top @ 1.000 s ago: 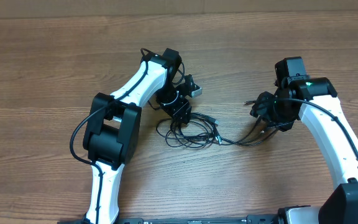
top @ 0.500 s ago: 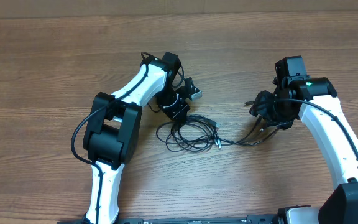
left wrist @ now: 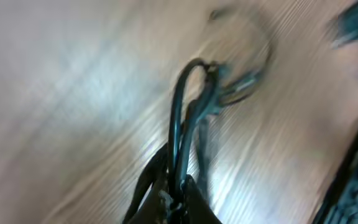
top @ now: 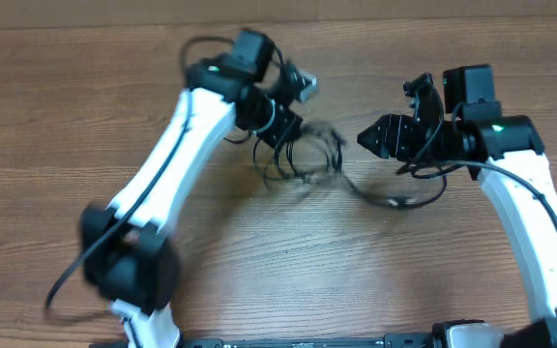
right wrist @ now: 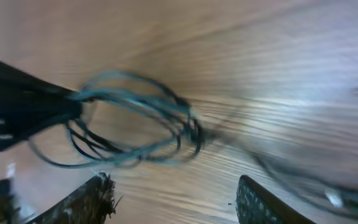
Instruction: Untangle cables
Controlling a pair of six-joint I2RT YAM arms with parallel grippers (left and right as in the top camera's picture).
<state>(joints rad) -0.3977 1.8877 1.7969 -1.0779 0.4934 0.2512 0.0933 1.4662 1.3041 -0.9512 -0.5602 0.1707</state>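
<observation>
The cables [top: 303,157] are a blurred bundle of thin black loops hanging from my left gripper [top: 277,124], which is shut on them above the table's far middle. One strand [top: 395,201] trails right across the wood under my right arm. In the left wrist view the fingers [left wrist: 179,198] pinch several strands that loop away [left wrist: 188,99]. My right gripper [top: 377,135] is open and empty, just right of the bundle. In the right wrist view its fingers [right wrist: 173,190] are wide apart and the loops [right wrist: 135,124] hang ahead, held at the left by the other gripper.
The wooden table [top: 85,116] is bare around the arms. The left arm's white links [top: 162,174] stretch diagonally across the table's left middle. Thick black arm wires [top: 424,172] hang by the right wrist.
The left arm has swung up and toward the far side, dragging the cable bundle with it. The right gripper has moved up and left and now stands open; the frames are motion-blurred.
</observation>
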